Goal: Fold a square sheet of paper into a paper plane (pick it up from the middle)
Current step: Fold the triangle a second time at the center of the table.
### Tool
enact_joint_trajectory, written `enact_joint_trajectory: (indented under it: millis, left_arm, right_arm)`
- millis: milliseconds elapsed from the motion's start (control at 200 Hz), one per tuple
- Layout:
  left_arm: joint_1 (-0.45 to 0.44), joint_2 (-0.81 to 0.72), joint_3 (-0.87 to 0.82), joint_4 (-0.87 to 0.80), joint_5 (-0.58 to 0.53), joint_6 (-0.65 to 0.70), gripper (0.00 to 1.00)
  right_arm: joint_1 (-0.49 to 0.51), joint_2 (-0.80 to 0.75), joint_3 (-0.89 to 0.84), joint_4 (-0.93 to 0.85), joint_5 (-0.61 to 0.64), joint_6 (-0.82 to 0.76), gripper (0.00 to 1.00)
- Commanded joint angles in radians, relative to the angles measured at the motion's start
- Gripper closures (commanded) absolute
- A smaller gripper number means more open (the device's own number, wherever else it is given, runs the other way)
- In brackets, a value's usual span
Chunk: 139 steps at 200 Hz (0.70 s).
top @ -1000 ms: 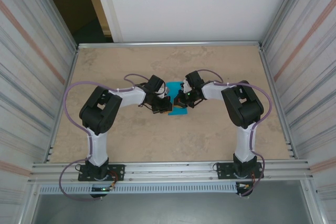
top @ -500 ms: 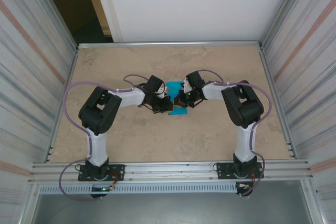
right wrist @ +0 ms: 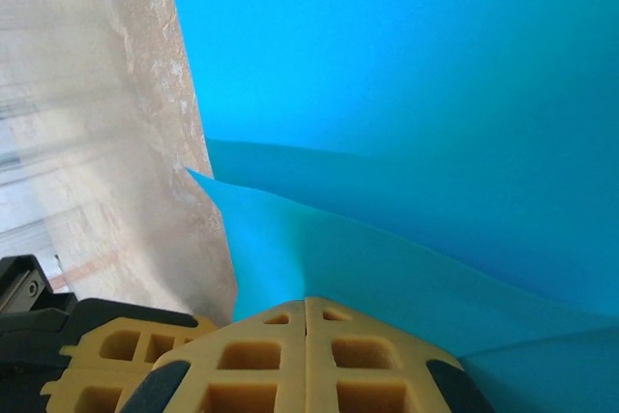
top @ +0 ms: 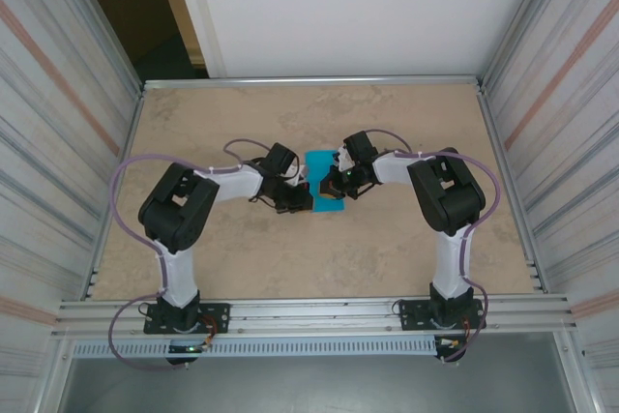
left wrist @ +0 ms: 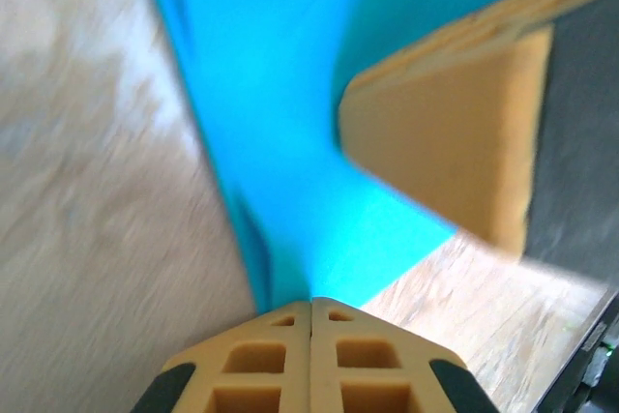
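open tabletop (top: 387,258) round the paper (top: 327,205), edges nipped in left tool (left wrist: 311,305), right tool (right wrist: 307,303)

The sheet of paper (right wrist: 406,94) is seen as thin, smooth, matt cyan paper, sharply creased. Tan, matt, waffle-moulded plastic is shown on the fingers (right wrist: 242,360) of the right gripper (right wrist: 308,303). The table (top: 387,258) is surfaced in matt, marbled beige, and dull brushed metal is noted on the rail (top: 309,314).
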Motion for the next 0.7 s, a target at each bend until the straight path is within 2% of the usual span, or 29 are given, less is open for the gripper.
enact_joint_trajectory:
  millis: [0,105,220,396,692]
  left_arm:
    - [0.024,-0.065,-0.069,-0.186,-0.041,0.071,0.98]
    - [0.031,-0.121,-0.077,-0.172,-0.03,0.065,0.98]
    - [0.031,-0.164,-0.073,-0.044,0.019,-0.003,0.98]
    - [0.023,-0.111,-0.039,0.127,0.046,-0.132,0.98]
    - [0.002,-0.005,0.047,0.085,0.024,-0.152,0.99]
  right_arm:
    - [-0.013,0.073,-0.053,-0.08,0.117,0.016,1.0]
    - [-0.01,0.071,-0.052,-0.076,0.113,0.021,1.0]
    - [-0.006,0.07,-0.053,-0.063,0.101,0.032,1.0]
    - [-0.006,0.062,-0.055,-0.045,0.085,0.046,1.0]
    - [-0.011,0.037,-0.044,-0.008,0.042,0.068,1.0]
